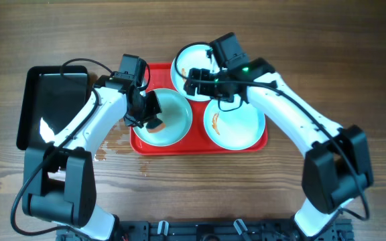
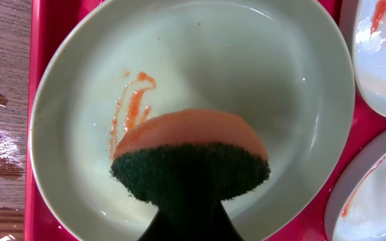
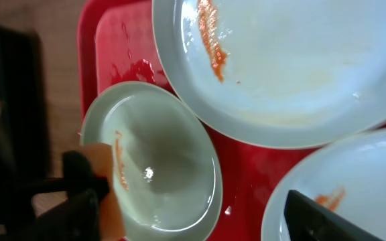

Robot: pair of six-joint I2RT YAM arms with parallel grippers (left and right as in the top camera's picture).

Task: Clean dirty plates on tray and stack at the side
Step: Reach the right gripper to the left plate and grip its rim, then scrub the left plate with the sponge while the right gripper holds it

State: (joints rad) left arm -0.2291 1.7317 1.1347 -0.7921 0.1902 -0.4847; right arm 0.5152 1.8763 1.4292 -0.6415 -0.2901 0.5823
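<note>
On the tray [image 1: 157,72] sit three plates [image 1: 236,127], smeared orange-red. Over the left one, the left gripper [image 1: 150,115] is clamped on a sponge [image 2: 191,157]. The right gripper [image 1: 194,79] hangs over the rear one, jaws apart.

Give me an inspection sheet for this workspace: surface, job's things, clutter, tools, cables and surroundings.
Surface: wooden table, with wet patches just left of the tray.
Job's things: red tray holds the left plate, top plate and right plate, unstacked, each with orange-red smears.
Clutter: black bin left of the tray.
Tools: left tool shut on a sponge over the left plate; right tool above the top plate, wide open.
Cables: black cable loops off the left arm; another runs along the right arm.
Surroundings: black frame at the table's near edge.
</note>
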